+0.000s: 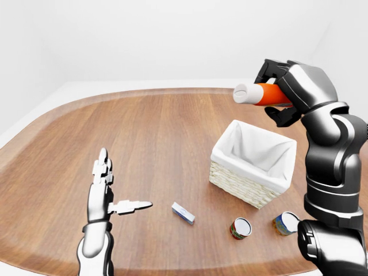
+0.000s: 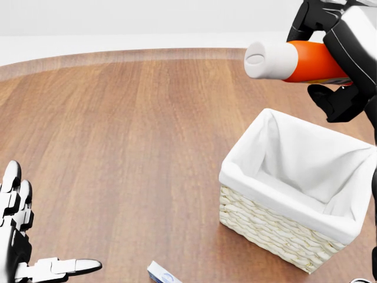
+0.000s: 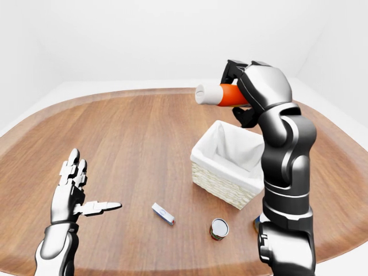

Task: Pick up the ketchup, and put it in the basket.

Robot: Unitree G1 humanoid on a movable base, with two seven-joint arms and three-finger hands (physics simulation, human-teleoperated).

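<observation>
The ketchup (image 2: 306, 61) is an orange-red bottle with a white cap. My right hand (image 1: 284, 92) is shut on it and holds it on its side, cap pointing left, above the top edge of the basket. The basket (image 1: 253, 163) is woven wicker with a white cloth liner and stands on the wooden table, at the right of the left-eye view. It looks empty inside. My left hand (image 1: 109, 187) is open and empty at the lower left, hovering over the table, far from the basket.
A small white and blue box (image 1: 183, 213) lies on the table below and left of the basket. Two cans (image 1: 240, 228) (image 1: 285, 223) stand upright below the basket. The round wooden table (image 1: 144, 138) has a raised rim.
</observation>
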